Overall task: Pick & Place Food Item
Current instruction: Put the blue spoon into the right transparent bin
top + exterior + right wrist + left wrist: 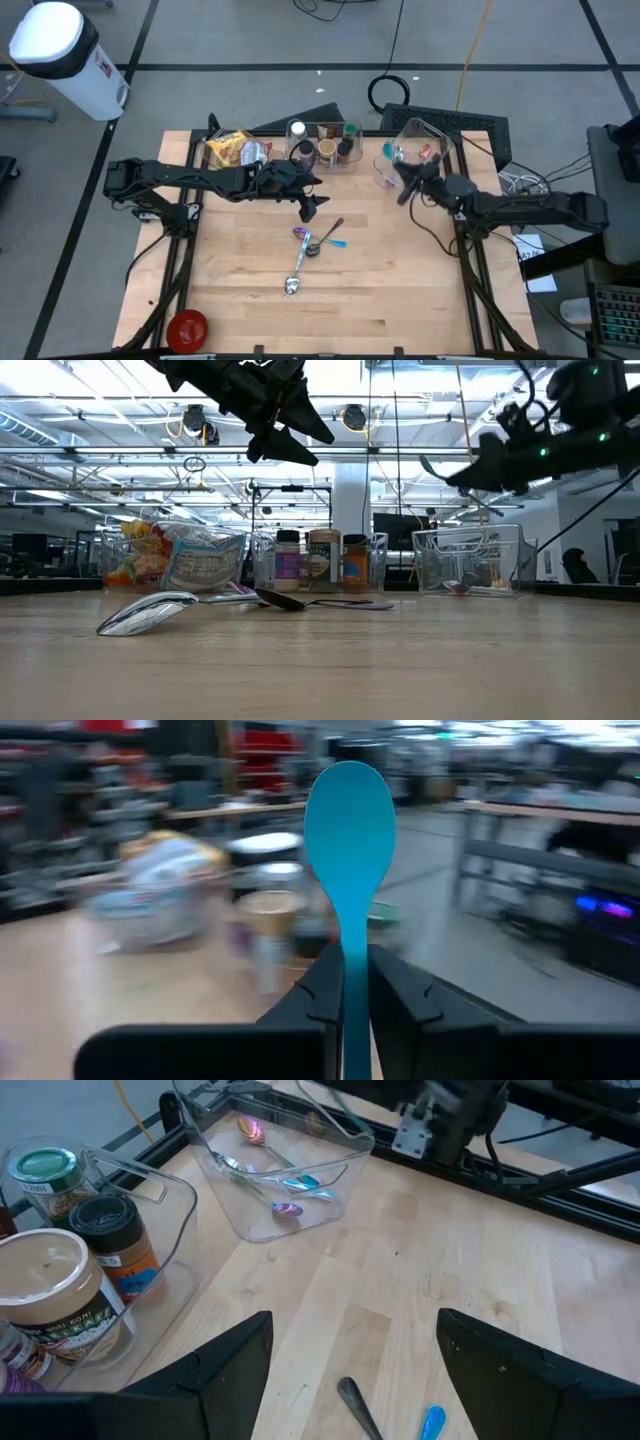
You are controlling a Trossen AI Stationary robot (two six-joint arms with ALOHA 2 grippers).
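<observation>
My right gripper (405, 186) hangs by the clear bin (415, 150) at the far right, shut on a teal spoon (350, 815). My left gripper (308, 207) hovers open over the table's middle, above several spoons: a silver one (293, 282), a purple one (303, 235) and a dark one (330, 232). Nothing is between its fingers (230, 1370). A snack bag (235, 150) and food jars (322, 143) stand at the far edge. The bin (280, 1170) has more spoons lying in it. My right gripper pinches the teal spoon's handle (354, 970) between its two fingers. The fingers come level from the table's right side and lie along the handle. The bowl (350, 805) sticks out ahead of the fingertips, and the spoon is clear of the table.
The jars sit in a clear organizer (150, 1210) between the snack bag and the bin. A red round object (187, 328) lies at the near left corner. Bare wood shows near the front edge (400, 310). A white bin (55, 50) stands on the floor beyond the table.
</observation>
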